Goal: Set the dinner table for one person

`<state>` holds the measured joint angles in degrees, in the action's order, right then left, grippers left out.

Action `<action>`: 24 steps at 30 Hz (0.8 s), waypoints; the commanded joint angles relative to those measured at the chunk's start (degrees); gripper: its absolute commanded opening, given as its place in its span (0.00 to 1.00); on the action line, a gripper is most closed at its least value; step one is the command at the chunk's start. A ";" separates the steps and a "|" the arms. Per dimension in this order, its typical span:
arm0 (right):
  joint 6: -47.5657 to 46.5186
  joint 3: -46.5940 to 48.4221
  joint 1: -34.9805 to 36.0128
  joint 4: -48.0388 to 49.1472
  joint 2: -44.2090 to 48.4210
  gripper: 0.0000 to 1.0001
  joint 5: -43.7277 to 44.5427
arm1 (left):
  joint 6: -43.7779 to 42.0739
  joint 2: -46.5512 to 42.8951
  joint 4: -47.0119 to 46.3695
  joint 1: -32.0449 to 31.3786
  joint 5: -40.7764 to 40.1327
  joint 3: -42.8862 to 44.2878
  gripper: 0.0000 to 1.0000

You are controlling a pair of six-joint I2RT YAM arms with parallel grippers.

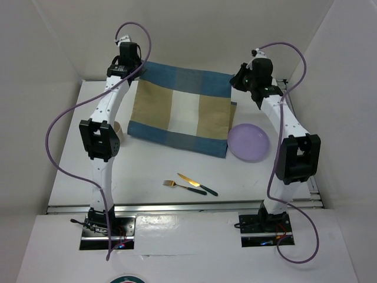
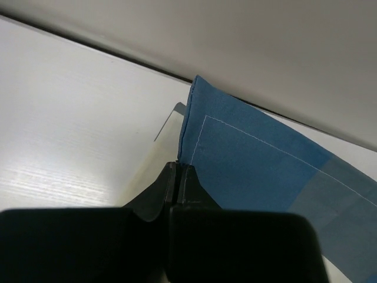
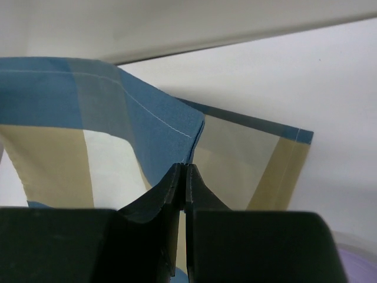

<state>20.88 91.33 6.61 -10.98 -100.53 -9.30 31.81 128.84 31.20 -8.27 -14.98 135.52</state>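
The blue-and-tan checked placemat [image 1: 179, 109] hangs lifted by its two far corners over the white dinner table [image 1: 147, 177], its near edge resting on the tabletop. My left gripper [image 1: 140, 68] is shut on the mat's far left corner [image 2: 191, 127]. My right gripper [image 1: 235, 79] is shut on the far right corner [image 3: 177, 132]. A lilac plate [image 1: 248, 142] lies right of the mat. A fork [image 1: 184, 187] and a knife [image 1: 198, 184] with dark handles lie near the front edge.
A tan cup [image 1: 119, 131] stands partly hidden behind the left arm's elbow. White walls close in the back and sides. A metal rail [image 1: 177, 206] runs along the table's near edge.
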 commanded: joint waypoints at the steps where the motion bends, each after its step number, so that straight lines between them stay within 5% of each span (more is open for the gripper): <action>1: -1.02 -0.71 0.51 1.05 -2.56 0.00 2.17 | -1.40 5.37 -1.58 0.27 3.21 2.90 0.00; 11: -0.49 2.89 -1.07 2.28 -11.79 0.00 6.30 | -1.48 12.57 -6.68 0.27 6.46 6.07 0.01; 13: 0.21 2.28 -1.07 3.67 -12.32 0.00 7.97 | -2.10 12.58 -7.29 0.27 6.46 6.07 0.29; 19: 2.76 3.32 -2.31 3.09 -19.15 0.01 10.79 | -5.09 7.94 -6.77 0.27 7.07 3.18 0.86; 20: 2.76 6.55 -2.31 0.29 -20.31 0.09 11.49 | -5.09 6.79 -5.98 0.27 7.07 2.21 0.87; 21: 3.37 8.06 -2.31 -1.13 -21.19 0.41 12.02 | -5.79 5.47 -4.93 0.27 7.07 -0.32 0.87; 22: 3.37 9.21 -2.31 -2.10 -21.89 0.56 12.63 | -5.80 2.76 -4.23 0.27 7.07 -1.83 0.87; 24: 3.37 9.74 -2.31 -2.73 -21.90 0.72 13.17 | -5.80 0.11 -2.99 0.27 8.30 -7.71 0.86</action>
<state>23.64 97.54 4.62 -11.46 -122.56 1.17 28.12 136.99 27.38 -8.27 -8.19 131.98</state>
